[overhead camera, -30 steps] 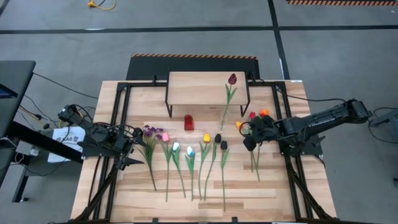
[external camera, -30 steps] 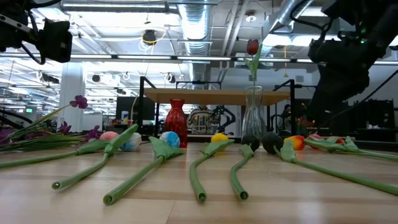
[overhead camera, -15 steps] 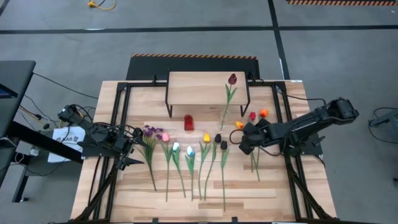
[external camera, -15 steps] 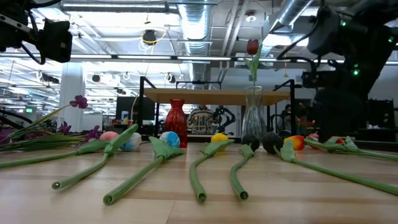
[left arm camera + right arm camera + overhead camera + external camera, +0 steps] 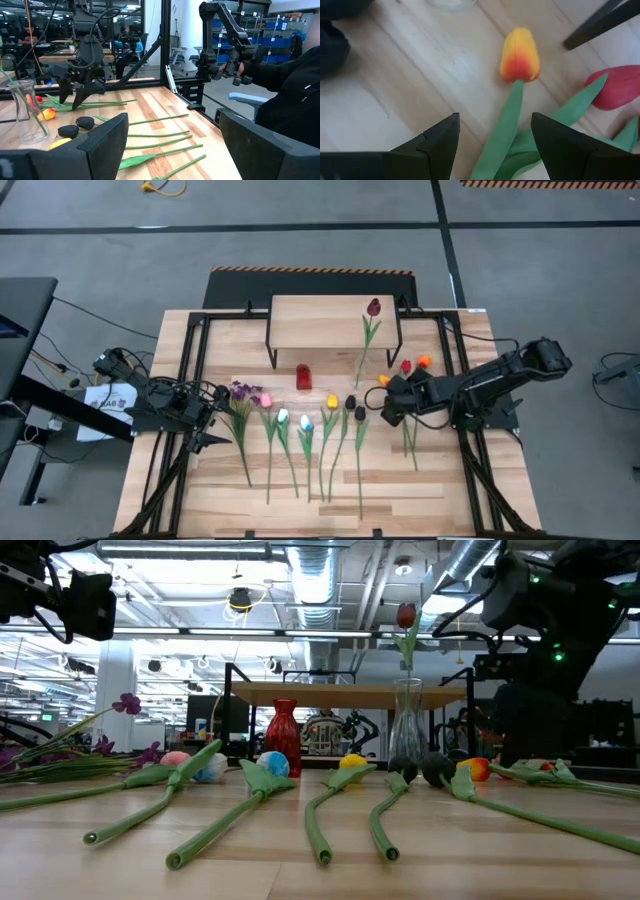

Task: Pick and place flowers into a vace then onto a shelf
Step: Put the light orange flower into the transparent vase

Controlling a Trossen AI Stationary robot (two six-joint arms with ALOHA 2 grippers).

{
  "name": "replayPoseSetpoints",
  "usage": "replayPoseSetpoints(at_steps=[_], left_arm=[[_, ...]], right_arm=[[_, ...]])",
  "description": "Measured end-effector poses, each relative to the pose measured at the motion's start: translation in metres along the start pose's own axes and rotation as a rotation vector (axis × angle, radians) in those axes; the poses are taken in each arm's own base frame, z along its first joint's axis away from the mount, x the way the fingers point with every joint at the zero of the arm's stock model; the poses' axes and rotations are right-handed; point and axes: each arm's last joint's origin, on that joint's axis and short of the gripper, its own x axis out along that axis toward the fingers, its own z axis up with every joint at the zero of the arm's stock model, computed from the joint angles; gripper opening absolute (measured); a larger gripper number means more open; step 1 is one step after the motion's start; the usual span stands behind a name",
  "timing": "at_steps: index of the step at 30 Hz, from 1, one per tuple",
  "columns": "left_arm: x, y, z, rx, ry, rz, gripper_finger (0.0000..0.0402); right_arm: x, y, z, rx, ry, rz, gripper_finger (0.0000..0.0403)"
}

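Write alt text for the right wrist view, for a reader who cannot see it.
The right gripper hangs open just above the wooden table, its two dark jaws straddling the green stem of a yellow-orange tulip lying flat. A red tulip with green leaves lies beside it, and a thin black shelf leg crosses one corner.

two dark jointed arms point(image 5: 500, 375) with black wedge-shaped fingers point(image 5: 432, 142) and trailing cables.

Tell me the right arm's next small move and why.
Probably lower the right tool straight down and shut it on the stem. Its open fingers straddle the green stem of the orange-yellow tulip, which lies flat on the table, ungrasped. The left tool waits at the table's left side.
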Motion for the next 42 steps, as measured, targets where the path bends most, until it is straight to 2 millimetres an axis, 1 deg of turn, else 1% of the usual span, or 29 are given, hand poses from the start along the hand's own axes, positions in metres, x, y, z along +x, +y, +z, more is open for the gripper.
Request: replayPoseSetpoints(at_steps=[11,18,23,32,42], left_arm=[[0.000,0.000,0.000,0.000,0.000,0.000,0.0302],[0.000,0.000,0.000,0.000,0.000,0.000,0.0302],[0.000,0.000,0.000,0.000,0.000,0.000,0.0302],[0.000,0.000,0.000,0.000,0.000,0.000,0.0302],[0.000,0.000,0.000,0.000,0.000,0.000,0.0302]], right_arm=[[0.008,-0.016,0.012,0.015,0.020,-0.042,0.0237],[0.012,-0.023,0.016,0.033,0.042,-0.044,0.0237],[0.013,-0.024,0.017,0.050,0.074,-0.002,0.0237],[0.014,-0.022,0.022,0.048,0.032,0.028,0.0236],[0.016,-0.026,0.024,0.069,0.037,0.016,0.0206]])
